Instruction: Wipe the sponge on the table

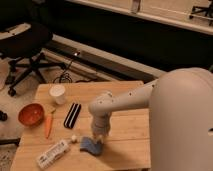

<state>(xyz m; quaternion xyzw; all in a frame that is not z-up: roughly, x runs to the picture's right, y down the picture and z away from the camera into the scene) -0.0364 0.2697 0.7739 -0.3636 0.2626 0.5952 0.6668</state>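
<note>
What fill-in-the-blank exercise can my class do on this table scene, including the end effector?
1. The end effector is shut on the blue ____ near the front of the table.
2. The carrot lies beside the orange ____.
3. A white ____ stands upright behind the black block.
Missing words: sponge; bowl; cup.

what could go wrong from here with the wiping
1. The gripper is shut on the sponge near its right end, not its middle, so the soft pad may fold or slip out when dragged.
2. The white tube lies close on the sponge's left; a stroke that way could shove it toward the table edge.
3. The sponge sits near the table's front edge, so a stroke toward it might carry it off.
</note>
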